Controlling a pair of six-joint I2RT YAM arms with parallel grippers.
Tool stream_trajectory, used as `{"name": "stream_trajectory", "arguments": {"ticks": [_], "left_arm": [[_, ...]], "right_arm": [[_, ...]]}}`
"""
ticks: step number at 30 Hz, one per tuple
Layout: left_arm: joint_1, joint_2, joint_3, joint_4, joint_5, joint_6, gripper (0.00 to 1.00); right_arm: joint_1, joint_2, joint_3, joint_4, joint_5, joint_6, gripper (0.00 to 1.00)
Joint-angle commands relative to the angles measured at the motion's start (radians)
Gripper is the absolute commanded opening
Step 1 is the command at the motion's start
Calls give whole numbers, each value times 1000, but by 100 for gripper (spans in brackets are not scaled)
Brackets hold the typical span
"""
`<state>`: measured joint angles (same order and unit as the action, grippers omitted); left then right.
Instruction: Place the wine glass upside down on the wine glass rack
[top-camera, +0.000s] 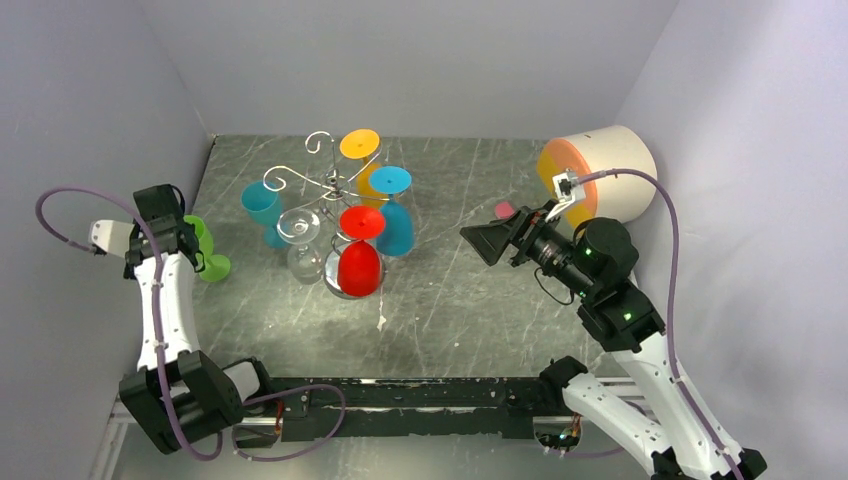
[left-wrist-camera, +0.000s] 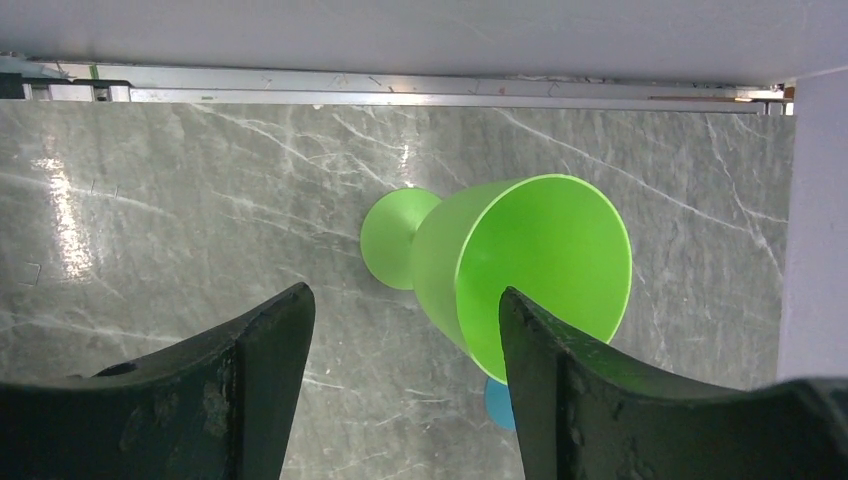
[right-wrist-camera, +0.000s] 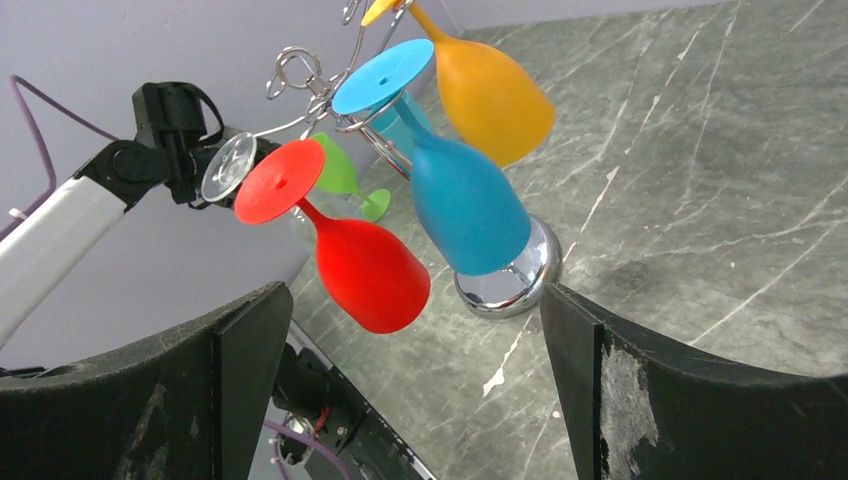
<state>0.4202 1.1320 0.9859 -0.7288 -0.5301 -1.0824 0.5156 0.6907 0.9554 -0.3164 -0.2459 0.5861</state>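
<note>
Green wine glass: stands upright on the counter at the left side near the wall, foot down and mouth up, well apart from the rack.
Left gripper: fingers spread wide, poised over the glass. One finger overlaps the bowl's rim in the wrist view, and I cannot tell whether it touches.
Wine glass rack: mid-counter on its shiny round base, scroll arms fanned out from the post.
On the rack: a red glass, a blue glass, an orange glass and a clear glass hang bowl-down by their feet.
Teal glass: just beside the rack on its left; whether it hangs or stands I cannot tell.
Right gripper: spread open and holding nothing — hovering to the right of the rack, pointed at it.
Back right corner: a white drum with an orange face lies on its side.
</note>
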Motion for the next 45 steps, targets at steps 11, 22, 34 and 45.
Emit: {"name": "stream_trajectory", "arguments": {"ticks": [11,22,34,45], "left_arm": [[8,85,-21,29,6,-39,57],[8,50,4,-28,-12,-62,21],[9,-137,111,-80,18,-23,7],[5,-349,151,108,240,164,7]], "right_arm": [[-4,-1,9,17,20,3,100],[-3,-24,9,3,46,-9,100],[-4,-28,-24,32,78,4,100],[-3,-57,-35,78,165,-116,97]]}}
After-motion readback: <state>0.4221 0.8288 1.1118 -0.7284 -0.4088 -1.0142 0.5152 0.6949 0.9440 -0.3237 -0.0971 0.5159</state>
